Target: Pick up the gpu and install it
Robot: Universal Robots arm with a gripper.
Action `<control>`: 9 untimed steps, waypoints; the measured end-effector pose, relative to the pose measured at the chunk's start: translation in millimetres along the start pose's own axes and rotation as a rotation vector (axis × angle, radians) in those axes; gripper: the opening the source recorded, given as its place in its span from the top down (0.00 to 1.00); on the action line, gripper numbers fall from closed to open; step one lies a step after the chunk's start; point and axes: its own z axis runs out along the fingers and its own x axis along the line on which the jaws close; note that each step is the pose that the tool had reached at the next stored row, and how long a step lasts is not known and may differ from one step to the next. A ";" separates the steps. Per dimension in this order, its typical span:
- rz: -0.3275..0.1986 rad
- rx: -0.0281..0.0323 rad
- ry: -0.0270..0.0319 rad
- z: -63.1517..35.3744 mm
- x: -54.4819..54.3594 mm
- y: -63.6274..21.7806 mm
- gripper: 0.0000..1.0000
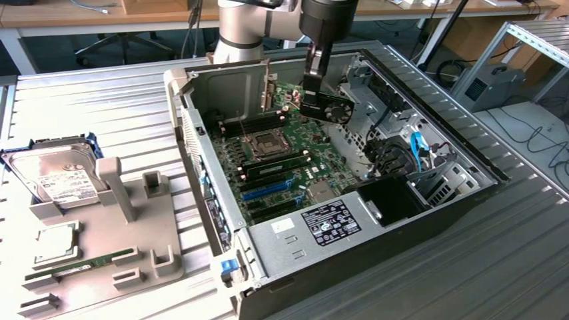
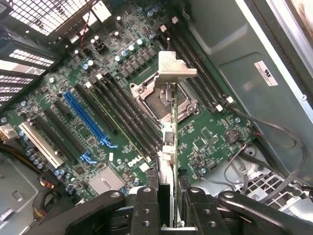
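The hand point(image 1: 313, 93) hangs down into the open case point(image 1: 197, 153), which lies on its side on the ribbed metal counter point(image 1: 106, 107). It is clamped on the gpu point(image 1: 327, 108). The card sits right below the fingertips, its small black fan turned towards the near right of the exterior view.

The card is up in the far part of the case, over the motherboard point(image 1: 294, 143). It is just beyond the CPU socket point(image 1: 265, 142) and well apart from the blue slots point(image 1: 266, 190) nearer the front. From here it looks clear of the board and not seated in any slot.

Looking down from the wrist, the gpu point(image 2: 172, 127) shows edge-on, a thin strip running straight out from between the two dark fingers point(image 2: 146, 205). They press on it from either side. Its silvery bracket point(image 2: 175, 68) is at the end away from the hand point(image 2: 168, 198), in line with the socket point(image 2: 146, 95). The long blue slot point(image 2: 85, 117) lies off to one side of the card, apart from it.

On the exterior view's left, outside the case, a grey fixture point(image 1: 133, 227) stands on the counter. A hard drive point(image 1: 58, 175) leans at its far end, and a thin green memory stick point(image 1: 66, 270) lies at its near end.
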 end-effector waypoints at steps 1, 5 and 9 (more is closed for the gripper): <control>-0.002 0.0000 0.0000 0.0 0.0 0.0 0.74; -0.009 -0.0003 -0.0005 0.2 0.0 0.0 0.74; -0.015 -0.0004 -0.0008 0.4 0.0 0.0 0.74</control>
